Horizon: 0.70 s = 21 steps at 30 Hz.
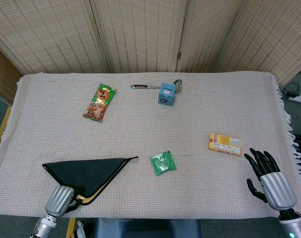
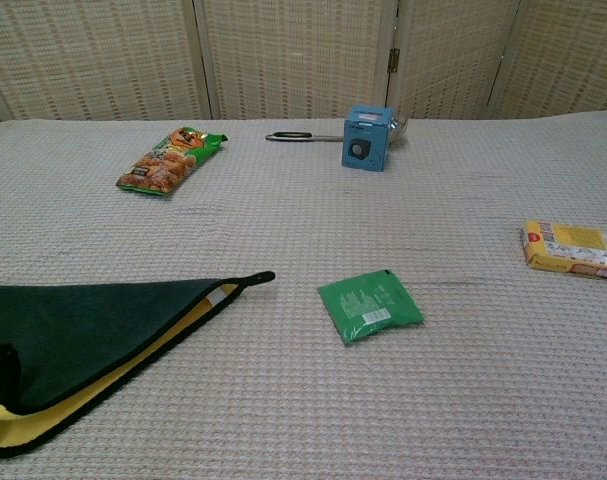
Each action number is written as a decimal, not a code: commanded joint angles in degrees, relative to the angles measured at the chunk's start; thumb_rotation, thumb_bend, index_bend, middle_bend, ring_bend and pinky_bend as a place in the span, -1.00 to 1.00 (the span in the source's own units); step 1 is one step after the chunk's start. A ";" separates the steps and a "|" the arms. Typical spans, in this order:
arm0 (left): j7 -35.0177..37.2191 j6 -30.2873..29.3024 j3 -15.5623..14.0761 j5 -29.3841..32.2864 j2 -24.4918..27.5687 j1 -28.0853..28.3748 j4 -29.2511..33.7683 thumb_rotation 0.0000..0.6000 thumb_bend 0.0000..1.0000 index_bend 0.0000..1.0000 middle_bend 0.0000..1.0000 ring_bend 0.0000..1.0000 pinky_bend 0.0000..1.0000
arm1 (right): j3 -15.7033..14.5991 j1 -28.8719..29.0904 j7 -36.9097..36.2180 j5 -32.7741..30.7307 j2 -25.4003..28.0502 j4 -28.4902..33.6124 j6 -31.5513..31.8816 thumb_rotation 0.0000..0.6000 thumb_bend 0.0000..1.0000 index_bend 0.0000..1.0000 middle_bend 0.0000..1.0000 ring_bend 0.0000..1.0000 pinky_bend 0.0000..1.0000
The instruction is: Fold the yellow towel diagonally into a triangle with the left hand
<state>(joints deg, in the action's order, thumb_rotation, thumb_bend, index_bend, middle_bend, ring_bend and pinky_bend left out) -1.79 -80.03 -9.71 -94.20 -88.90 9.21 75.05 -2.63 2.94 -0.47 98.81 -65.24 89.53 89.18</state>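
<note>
towel: yellow towel (image 1: 86,171) is lying near left on the table cloth (image 1: 155,134), folded into a triangle, dark side up, a thin yellow strip showing along its near edge.
left hand: I'm seeing my left hand (image 1: 61,198) at the towel's near corner, right at the table's edge; it's gripping the towel.
right hand: my right hand (image 1: 267,173) is hovering near right, fingers spread, holding nothing.
middle: green packet (image 1: 162,162) is sitting just right of the towel's tip.
right side: yellow box (image 1: 225,144).
far side: snack bag (image 1: 99,102), blue box (image 1: 166,93), spoon (image 1: 152,86) touching it.
</note>
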 commanded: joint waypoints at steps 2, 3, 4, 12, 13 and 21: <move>0.07 -0.25 -0.21 -0.40 -0.09 -0.47 -0.16 1.00 -0.01 0.23 1.00 1.00 1.00 | -0.05 -0.01 0.09 0.11 -0.04 0.03 0.03 0.85 0.11 -1.00 -1.00 -1.00 -1.00; 0.09 -0.13 -0.18 -0.38 -0.15 -0.49 -0.30 1.00 -0.01 0.22 1.00 1.00 1.00 | -0.08 -0.03 0.12 0.19 -0.04 0.07 0.07 0.86 0.11 -1.00 -1.00 -1.00 -1.00; 0.23 0.14 -0.09 -0.27 -0.25 -0.48 -0.50 1.00 -0.01 0.20 1.00 1.00 1.00 | -0.13 -0.06 0.13 0.31 -0.03 0.12 0.16 0.86 0.11 -1.00 -1.00 -1.00 -1.00; 0.39 1.06 0.22 -0.51 -0.18 -0.25 -0.70 1.00 -0.07 -0.24 1.00 1.00 1.00 | -0.01 -0.12 0.09 0.15 0.02 0.12 0.28 0.85 0.11 -1.00 -1.00 -1.00 -1.00; 0.19 0.96 0.23 -0.73 -0.02 -0.23 -0.44 1.00 -0.11 -0.29 1.00 1.00 1.00 | -0.01 -0.10 0.06 0.08 0.01 0.11 0.18 0.85 0.12 -1.00 -1.00 -1.00 -1.00; -1.38 0.71 0.25 -1.63 1.81 -0.10 2.51 1.00 -0.29 -0.50 1.00 1.00 1.00 | 0.09 -0.18 -0.01 0.06 0.07 0.16 0.46 0.85 0.11 -1.00 -1.00 -1.00 -1.00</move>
<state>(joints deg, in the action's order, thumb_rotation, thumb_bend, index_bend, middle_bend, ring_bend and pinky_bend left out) -2.82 -79.26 -9.50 -95.70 -87.49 9.07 77.04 -2.54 2.77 -0.48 98.86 -65.18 89.69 89.63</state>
